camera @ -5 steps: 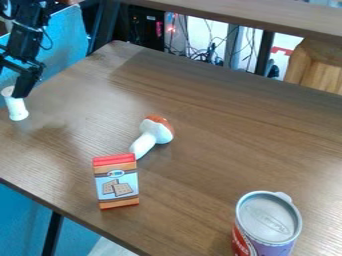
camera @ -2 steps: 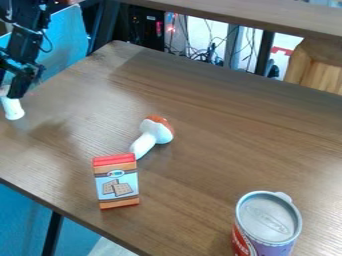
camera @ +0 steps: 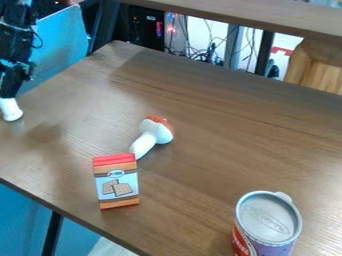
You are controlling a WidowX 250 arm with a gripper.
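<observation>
At the far left edge of the camera view, the black gripper [camera: 8, 92] hangs down over the table's left side. It is shut on a small white object [camera: 11, 111], whose upper part is hidden behind the gripper and whose rounded lower end points down near the tabletop. A toy mushroom [camera: 153, 135] with an orange-brown cap and white stem lies near the middle. Just in front of its stem stands a small box [camera: 117, 182] with a red top and crackers pictured on it. A can [camera: 268, 223] with a grey lid is at the lower right.
The brown wooden table [camera: 220, 130] has its left front edge running diagonally to the bottom. Behind it are a raised wooden shelf [camera: 247, 17], cables and a light wooden piece [camera: 317, 67]. A blue panel [camera: 63, 45] stands beside the arm.
The gripper has moved left, toward the edge of the view, and the white object has shifted left a little with it. Mushroom, box and can have stayed where they were.
</observation>
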